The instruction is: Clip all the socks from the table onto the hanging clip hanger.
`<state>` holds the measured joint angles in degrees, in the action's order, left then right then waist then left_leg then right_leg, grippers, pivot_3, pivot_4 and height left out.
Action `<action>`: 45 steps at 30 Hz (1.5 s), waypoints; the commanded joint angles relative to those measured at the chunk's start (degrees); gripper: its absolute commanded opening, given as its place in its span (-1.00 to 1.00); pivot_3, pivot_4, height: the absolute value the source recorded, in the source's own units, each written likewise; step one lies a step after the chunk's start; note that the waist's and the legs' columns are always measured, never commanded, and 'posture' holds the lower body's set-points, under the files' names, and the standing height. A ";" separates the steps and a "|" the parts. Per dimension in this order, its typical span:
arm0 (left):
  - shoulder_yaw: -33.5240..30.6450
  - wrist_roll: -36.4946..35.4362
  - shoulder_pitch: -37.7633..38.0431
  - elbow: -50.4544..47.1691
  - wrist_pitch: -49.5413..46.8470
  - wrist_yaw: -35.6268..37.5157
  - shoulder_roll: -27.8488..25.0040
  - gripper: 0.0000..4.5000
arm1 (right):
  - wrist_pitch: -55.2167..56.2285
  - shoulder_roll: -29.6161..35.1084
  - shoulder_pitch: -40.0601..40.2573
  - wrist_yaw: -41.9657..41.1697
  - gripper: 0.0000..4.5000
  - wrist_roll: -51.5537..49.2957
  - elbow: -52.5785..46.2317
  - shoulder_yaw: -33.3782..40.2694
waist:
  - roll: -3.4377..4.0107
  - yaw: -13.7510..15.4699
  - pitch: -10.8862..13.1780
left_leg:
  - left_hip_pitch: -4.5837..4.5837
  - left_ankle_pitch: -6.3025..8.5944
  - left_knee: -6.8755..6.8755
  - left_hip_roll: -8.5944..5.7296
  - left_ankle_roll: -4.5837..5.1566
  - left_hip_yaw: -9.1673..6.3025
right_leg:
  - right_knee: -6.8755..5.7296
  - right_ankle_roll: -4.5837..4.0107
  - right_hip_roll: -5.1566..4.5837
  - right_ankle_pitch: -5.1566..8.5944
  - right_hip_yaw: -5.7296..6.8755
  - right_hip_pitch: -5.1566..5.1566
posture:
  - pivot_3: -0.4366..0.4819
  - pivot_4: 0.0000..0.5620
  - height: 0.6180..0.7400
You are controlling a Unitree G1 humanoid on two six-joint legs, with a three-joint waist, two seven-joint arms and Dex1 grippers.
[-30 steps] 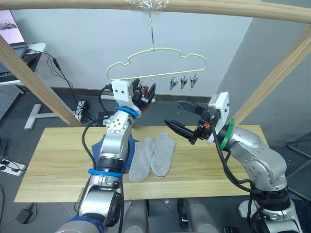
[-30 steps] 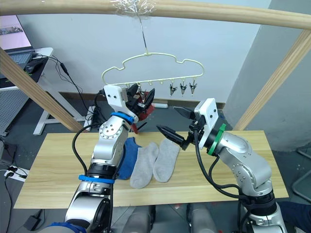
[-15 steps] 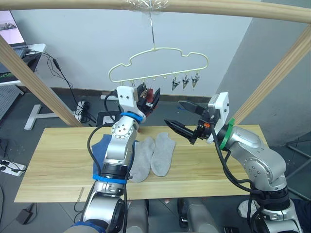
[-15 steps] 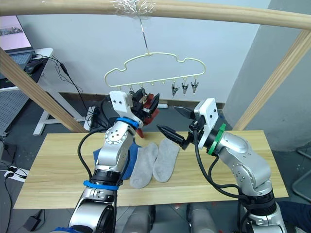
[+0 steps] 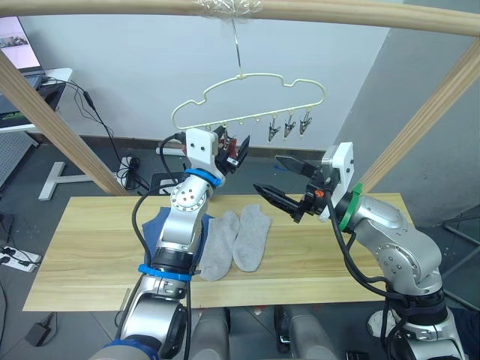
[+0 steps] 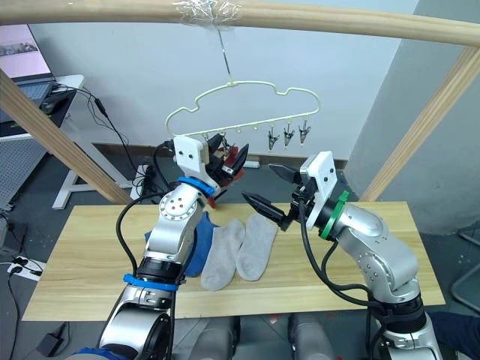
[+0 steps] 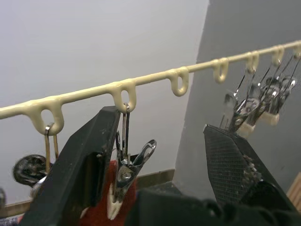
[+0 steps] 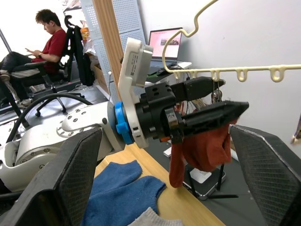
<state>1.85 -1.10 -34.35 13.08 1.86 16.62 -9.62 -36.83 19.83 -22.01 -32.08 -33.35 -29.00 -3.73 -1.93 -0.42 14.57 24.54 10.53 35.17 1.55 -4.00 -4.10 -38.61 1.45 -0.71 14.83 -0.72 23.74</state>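
Two light grey socks [image 5: 236,241] flat on worktop [image 5: 90,247], blue socks [image 6: 196,241] touching beside | rust red sock [image 8: 202,143] hanging at clip hanger [image 5: 247,97], against a clip [image 7: 124,172] | left end effector [image 6: 225,160] raised there, fingers apart around clip and sock | right end effector [image 5: 279,182] wide open, empty, above worktop.
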 commanded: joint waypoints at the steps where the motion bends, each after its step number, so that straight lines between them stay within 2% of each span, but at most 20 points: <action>1: 0.34 1.40 -0.69 -1.20 1.74 -0.93 -0.30 0.42 | 0.25 -0.19 -0.91 0.32 0.99 -1.29 -1.65 0.81 | 0.00 -0.01 0.00 | -0.02 0.00 0.00 0.00 0.00 0.00 | -0.02 0.00 0.00 0.00 0.00 0.00 | -0.02 -0.15 1.00; 4: 0.29 1.93 -0.93 -0.78 1.64 -1.34 -0.48 0.17 | 0.13 -0.24 -0.99 0.35 1.00 -1.39 -1.59 0.84 | 0.00 -0.02 0.00 | -0.07 -0.02 0.01 0.01 0.01 0.01 | -0.11 0.00 0.01 0.00 -0.02 0.00 | -0.01 -0.15 1.00; 8: -0.05 1.64 -1.19 -0.65 1.36 -1.47 -0.34 -0.36 | 0.09 -0.31 -1.13 0.37 1.00 -1.45 -1.46 0.91 | 0.00 -0.02 0.00 | -0.07 -0.02 0.01 0.00 0.01 0.02 | -0.12 0.00 0.01 0.01 -0.04 0.00 | -0.01 -0.15 1.00; 22: -2.52 -2.70 -0.81 -1.25 -1.23 -2.01 2.02 -0.36 | -0.06 0.10 -0.99 0.66 1.00 -1.89 -1.64 0.97 | 0.00 -0.04 0.00 | -0.08 -0.02 0.01 0.01 0.02 0.02 | -0.12 0.00 0.01 0.01 -0.04 0.00 | -0.02 -0.16 1.00; 30: -6.66 -5.88 1.18 -6.79 -4.31 -5.27 2.79 -0.36 | -0.21 0.58 -0.66 0.82 1.00 -2.24 -2.01 1.02 | 0.00 -0.07 0.00 | -0.08 -0.02 0.02 0.01 0.02 0.02 | -0.13 0.00 0.01 0.01 -0.05 0.00 | -0.02 -0.15 1.00; 38: -5.39 -6.49 6.67 -15.03 -9.75 -5.19 3.41 -0.36 | -0.35 0.76 -1.00 0.67 1.00 -2.46 -1.58 0.96 | 0.00 -0.06 0.00 | -0.09 -0.02 0.02 0.01 0.02 0.03 | -0.14 0.00 0.01 0.01 -0.07 0.00 | 0.00 -0.14 1.00; 45: -5.11 -6.64 5.63 -11.86 -9.51 -4.05 3.78 -0.36 | -0.60 0.98 -1.36 0.33 1.00 -2.63 -1.30 1.08 | 0.00 -0.01 0.00 | -0.11 -0.03 0.02 0.01 0.03 0.03 | -0.17 0.00 0.02 0.01 -0.07 -0.01 | 0.01 -0.13 1.00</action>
<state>-3.66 -6.80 -27.74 1.95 -8.47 12.12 -6.23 -37.97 20.45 -22.57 -31.32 -35.01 -29.00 -3.56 -1.93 -0.43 14.57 24.43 10.50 35.19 1.56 -3.97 -4.07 -38.77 1.45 -0.70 14.84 -0.78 23.73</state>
